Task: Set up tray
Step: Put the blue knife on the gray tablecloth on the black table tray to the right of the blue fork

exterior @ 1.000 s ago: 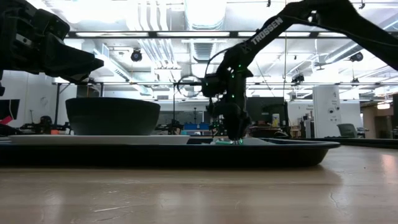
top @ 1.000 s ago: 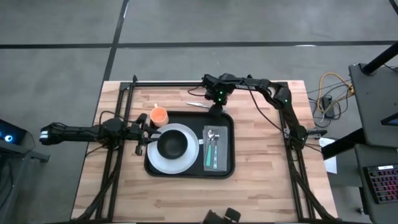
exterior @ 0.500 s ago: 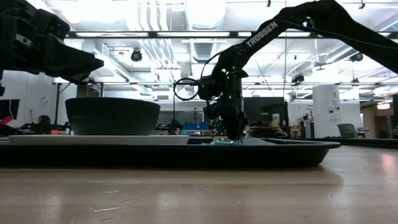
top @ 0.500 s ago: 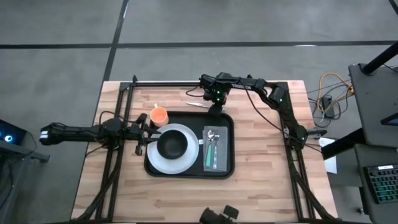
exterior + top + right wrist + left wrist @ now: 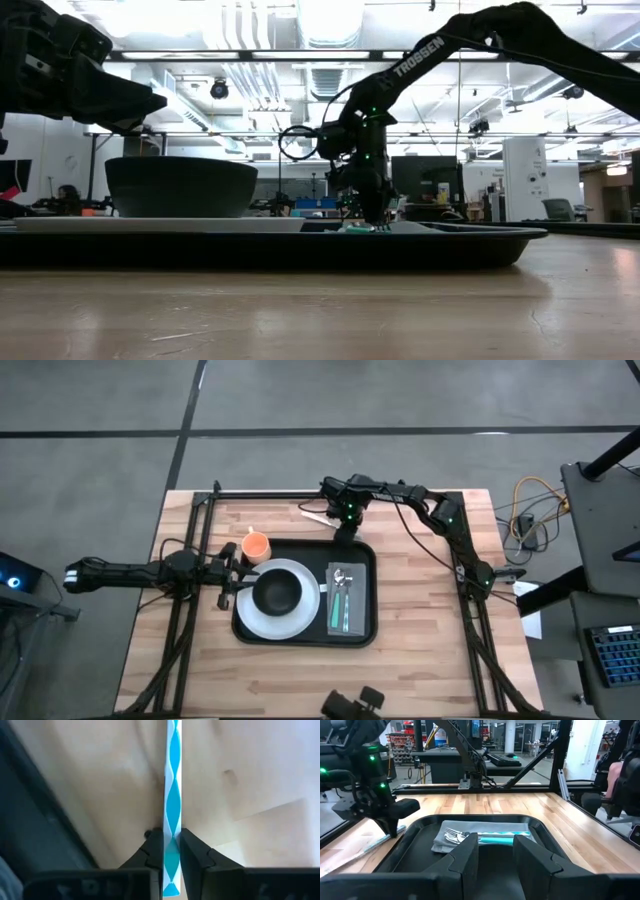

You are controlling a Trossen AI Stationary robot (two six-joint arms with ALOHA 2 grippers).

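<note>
Fingers of the right gripper are clamped on a knife with a blue-and-white handle lying on the wooden table, just beyond the far rim of the tray. That black tray sits mid-table and carries a white plate with a dark bowl, plus a grey napkin bearing cutlery with teal handles. An orange cup stands in the tray's far left corner. At the tray's left edge, beside the plate, hovers the left gripper, fingers apart and empty. From here the thin knife, pinched at one end, could likely pivot or slip as it rises, or catch on the tray's rim and drop short.
</note>
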